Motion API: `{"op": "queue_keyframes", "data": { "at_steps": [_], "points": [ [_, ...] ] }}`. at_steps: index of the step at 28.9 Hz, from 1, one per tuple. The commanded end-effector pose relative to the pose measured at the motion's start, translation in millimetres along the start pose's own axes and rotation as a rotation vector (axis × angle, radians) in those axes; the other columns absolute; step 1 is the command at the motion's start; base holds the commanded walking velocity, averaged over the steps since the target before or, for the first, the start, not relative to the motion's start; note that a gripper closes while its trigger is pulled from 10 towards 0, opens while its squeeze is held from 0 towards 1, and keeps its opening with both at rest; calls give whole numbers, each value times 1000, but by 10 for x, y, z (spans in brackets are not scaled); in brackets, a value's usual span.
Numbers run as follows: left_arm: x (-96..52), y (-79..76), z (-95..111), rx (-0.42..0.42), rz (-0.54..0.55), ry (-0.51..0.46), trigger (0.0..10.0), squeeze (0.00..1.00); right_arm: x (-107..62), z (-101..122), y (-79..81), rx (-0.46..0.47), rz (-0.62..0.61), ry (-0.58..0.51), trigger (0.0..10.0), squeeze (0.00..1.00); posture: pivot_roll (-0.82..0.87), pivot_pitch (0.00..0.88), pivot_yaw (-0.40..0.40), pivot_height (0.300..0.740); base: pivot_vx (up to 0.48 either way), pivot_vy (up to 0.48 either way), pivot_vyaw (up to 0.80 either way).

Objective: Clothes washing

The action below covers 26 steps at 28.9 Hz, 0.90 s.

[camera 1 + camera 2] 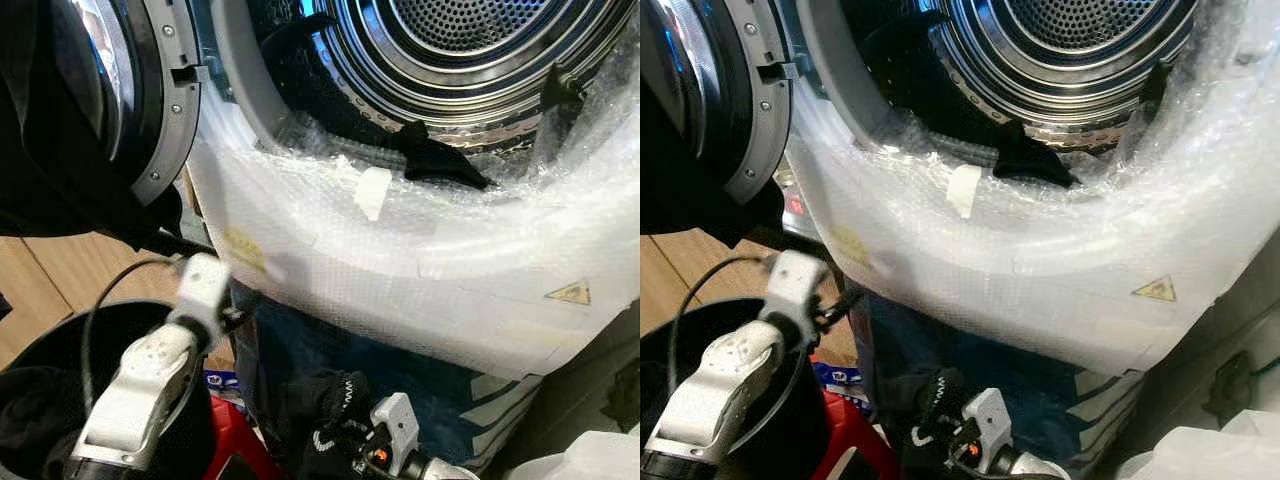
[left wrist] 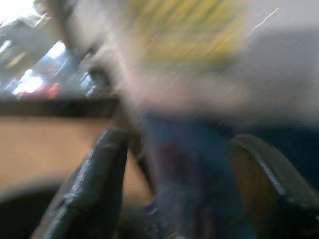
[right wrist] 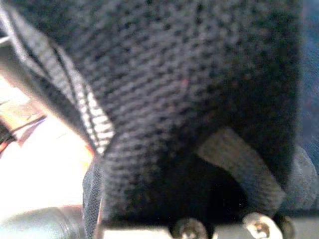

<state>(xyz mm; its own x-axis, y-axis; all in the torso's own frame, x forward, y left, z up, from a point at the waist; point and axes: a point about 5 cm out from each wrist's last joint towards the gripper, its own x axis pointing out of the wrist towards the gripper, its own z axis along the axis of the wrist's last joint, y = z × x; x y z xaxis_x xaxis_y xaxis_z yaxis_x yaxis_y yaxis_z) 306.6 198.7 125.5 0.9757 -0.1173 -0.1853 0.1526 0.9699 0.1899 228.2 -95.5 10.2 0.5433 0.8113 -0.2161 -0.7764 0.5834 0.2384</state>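
The washing machine stands open, its steel drum (image 1: pixel 470 40) ahead and its door (image 1: pixel 150 90) swung out to the left. A black garment (image 1: pixel 440 160) hangs over the drum's lower rim, and another dark piece (image 1: pixel 290 60) lies at the rim's left. Low in the middle, my right gripper (image 1: pixel 340 435) is shut on a black knit garment (image 1: pixel 320 405) with white stitching. That fabric (image 3: pixel 174 89) drapes over the fingers in the right wrist view. My left arm (image 1: pixel 150 380) reaches over the black basket (image 1: pixel 60 325). The left gripper (image 2: pixel 179 142) is open and holds nothing, in a blurred picture.
Bubble wrap (image 1: pixel 400 260) covers the machine's front below the opening, bearing a yellow warning sticker (image 1: pixel 568 292). Dark clothes (image 1: pixel 30 410) lie in the basket. A red object (image 1: pixel 235 440) sits beside it. A white shape (image 1: pixel 590 460) lies at the lower right. A wooden surface (image 1: pixel 40 280) is at left.
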Motion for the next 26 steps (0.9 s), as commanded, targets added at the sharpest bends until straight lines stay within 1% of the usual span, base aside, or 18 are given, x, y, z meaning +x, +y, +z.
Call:
{"op": "queue_keyframes", "data": {
  "at_steps": [1, 2, 3, 4, 5, 6, 7, 8, 9, 11, 12, 14, 15, 17, 19, 21, 24, 26],
  "points": [
    [-49, 139, -180, 20, 70, 23, 10000, 1000, 6, 182, 78, -41, 85, -53, 0, 0, -16, 0, 28, 740, 0, 0, 0],
    [-49, 139, -180, 20, 70, 23, 10000, 1000, 6, 182, 78, -41, 85, -53, 0, 0, -16, 0, 28, 740, 0, 0, 0],
    [-72, 170, -239, -2, 124, 10, 10000, 1000, -27, 279, 104, -61, 101, -74, 0, 0, -20, 0, 26, 740, 0, 0, 0],
    [-90, 204, -256, -1, 176, -4, 10000, 1000, -45, 361, 127, -72, 115, -100, 0, 0, -21, 0, 26, 740, 0, 0, 0],
    [-90, 204, -256, -1, 176, -4, 10000, 1000, -45, 361, 127, -72, 115, -100, 0, 0, -21, 0, 26, 740, 0, 0, 0],
    [-104, 249, -287, -16, 247, -30, 10000, 1000, -79, 507, 176, -79, 146, -148, 0, 0, -22, 0, 22, 740, 0, 0, 0],
    [-88, 273, -334, -19, 295, -51, 10000, 1000, -107, 677, 236, -84, 188, -200, 0, 0, -15, 0, 12, 740, 0, 0, 0],
    [-88, 273, -334, -19, 295, -51, 10000, 1000, -107, 677, 236, -84, 188, -200, 0, 0, -15, 0, 12, 740, 0, 0, 0],
    [-60, 254, -395, 12, 303, -45, 10000, 1000, -110, 808, 278, -85, 217, -246, 0, 0, -8, 0, 6, 740, 0, 0, 0],
    [-18, 187, -478, 6, 276, -19, 10000, 1000, -102, 955, 344, -103, 273, -287, 0, 0, -8, 0, 1, 740, 0, 0, 0],
    [18, 122, -499, 26, 251, -15, 10000, 604, -104, 1095, 395, -134, 320, -312, 0, 0, -14, 0, -1, 740, 0, 0, 0],
    [28, 105, -494, 35, 245, -23, 10000, 604, -109, 1138, 408, -143, 330, -318, 0, 0, -14, 0, -1, 740, 0, 0, 0],
    [50, 72, -429, 23, 246, -67, 10000, 0, -127, 1359, 432, -155, 351, -388, 0, 0, -18, 0, -4, 740, 0, 0, 0],
    [59, 80, -342, 21, 278, -121, 10000, 0, -154, 1581, 466, -161, 375, -466, 0, 0, -21, 0, -6, 740, 0, 0, 0],
    [44, 114, -214, 49, 324, -206, 10000, 0, -197, 1775, 522, -177, 400, -518, 0, 0, -21, 0, -11, 740, 0, 0, 0],
    [12, 143, -130, 64, 363, -258, 10000, 0, -224, 1887, 562, -196, 414, -546, 0, 0, -13, 0, -17, 740, 0, 0, 0],
    [-46, 174, -89, 74, 412, -309, 10000, 0, -256, 2031, 617, -197, 437, -593, 0, 0, -4, 0, -24, 740, 0, 0, 0],
    [-92, 157, -88, 96, 415, -322, 10000, 0, -268, 2152, 655, -198, 456, -630, 0, 0, 2, 0, -29, 740, 0, 0, 0]
  ]
}}
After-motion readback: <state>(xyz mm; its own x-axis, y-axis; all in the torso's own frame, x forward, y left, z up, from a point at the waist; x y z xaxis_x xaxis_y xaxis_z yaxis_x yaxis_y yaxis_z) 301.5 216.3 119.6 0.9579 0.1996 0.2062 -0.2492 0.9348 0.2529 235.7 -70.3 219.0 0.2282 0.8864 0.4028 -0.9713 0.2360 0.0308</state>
